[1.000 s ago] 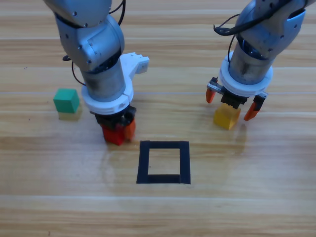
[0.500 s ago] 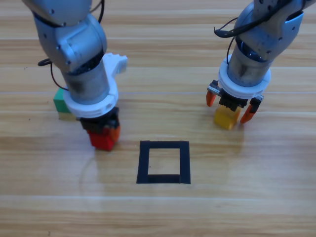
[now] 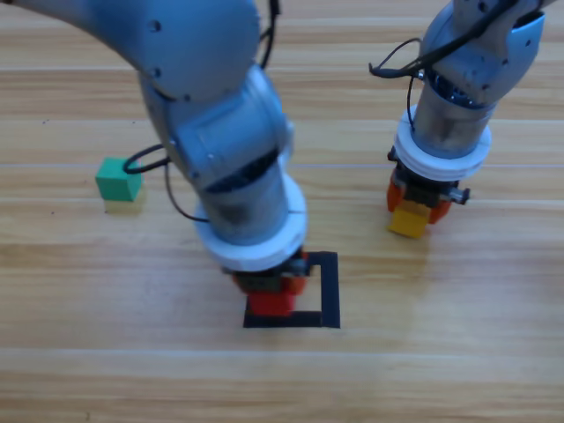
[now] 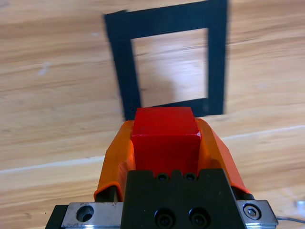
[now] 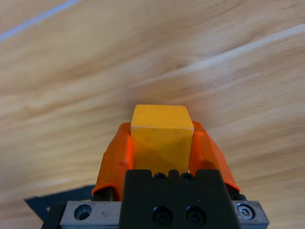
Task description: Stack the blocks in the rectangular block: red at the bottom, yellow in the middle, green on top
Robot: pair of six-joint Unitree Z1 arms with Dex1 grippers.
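My left gripper [image 3: 270, 296] is shut on the red cube [image 3: 270, 303] [image 4: 165, 138], over the left side of the black tape rectangle [image 3: 328, 291]. In the left wrist view the rectangle [image 4: 125, 81] lies just beyond the cube. My right gripper [image 3: 418, 204] is shut on the yellow cube [image 3: 408, 220] [image 5: 161, 132] at the right of the table. The teal-green cube [image 3: 118, 179] sits alone on the wood at the far left.
The left arm's grey body [image 3: 220, 132] hides much of the table's middle and the rectangle's upper left part. A corner of black tape [image 5: 52, 202] shows at the lower left of the right wrist view.
The left arm has swung right and forward, carrying the red cube from left of the rectangle to over it. The right gripper has shut on the yellow cube.
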